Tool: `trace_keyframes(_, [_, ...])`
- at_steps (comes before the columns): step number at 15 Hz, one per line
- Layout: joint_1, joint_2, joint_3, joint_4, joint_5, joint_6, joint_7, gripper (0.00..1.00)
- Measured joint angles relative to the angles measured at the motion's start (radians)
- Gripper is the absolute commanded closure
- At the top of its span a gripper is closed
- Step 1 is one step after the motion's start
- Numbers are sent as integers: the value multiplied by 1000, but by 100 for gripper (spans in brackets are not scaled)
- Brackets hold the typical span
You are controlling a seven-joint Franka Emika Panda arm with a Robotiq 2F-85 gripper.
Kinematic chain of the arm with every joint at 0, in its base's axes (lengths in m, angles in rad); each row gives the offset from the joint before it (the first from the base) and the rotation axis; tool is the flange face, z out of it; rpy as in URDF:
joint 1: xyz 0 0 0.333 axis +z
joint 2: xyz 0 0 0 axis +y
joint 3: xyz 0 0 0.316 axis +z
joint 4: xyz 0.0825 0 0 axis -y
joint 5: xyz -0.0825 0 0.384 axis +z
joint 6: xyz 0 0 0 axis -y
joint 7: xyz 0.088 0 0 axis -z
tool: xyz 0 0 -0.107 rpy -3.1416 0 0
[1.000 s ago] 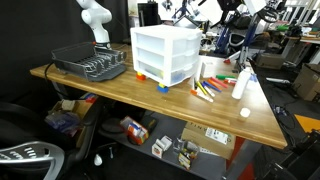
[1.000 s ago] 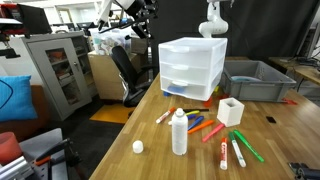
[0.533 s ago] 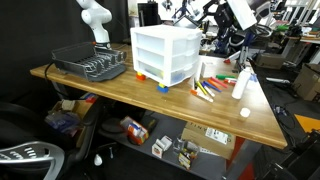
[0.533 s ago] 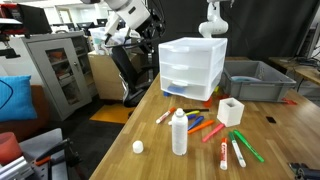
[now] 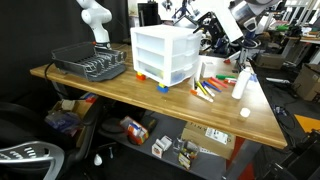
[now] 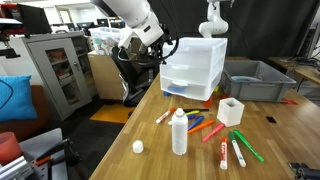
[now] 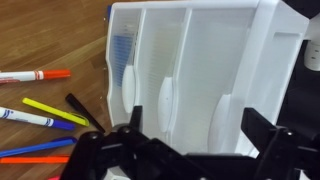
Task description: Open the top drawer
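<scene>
My pincer (image 7: 192,120) stands wide open and holds nothing. In the wrist view its two dark fingers (image 7: 131,125) come up from the lower edge, spread far apart. Between them I see only the white front of the drawer unit (image 7: 200,40).

The unit looks turned on its side in this view. The wooden table (image 7: 45,30) is at the left, so the lowest drawer is the leftmost band. The top drawer (image 7: 238,70) is the band furthest right, next to the unit's flat top. It is shut, its front level with the two drawers below it. Its handle (image 7: 216,112) lies in the gap between my fingers. I cannot tell whether either finger touches the plastic.

In both exterior views the pincer (image 5: 207,28) (image 6: 166,52) hangs just before the upper part of the unit's front, at about the height of the top drawer (image 5: 183,42) (image 6: 190,57). My arm reaches in from above and behind it.

The unit stands on the table with a scatter of coloured markers (image 7: 40,112) near its foot. A white bottle (image 6: 179,132) stands upright further out, well apart from my fingers. A dark dish rack (image 5: 90,63) sits beside the unit in an exterior view.
</scene>
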Motion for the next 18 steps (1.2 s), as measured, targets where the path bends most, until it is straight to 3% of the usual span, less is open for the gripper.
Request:
trace_keyframes(9, [2, 70, -48, 74, 191, -17, -194, 0])
trace_keyframes(18, [3, 118, -70, 120, 261, -45, -276, 0])
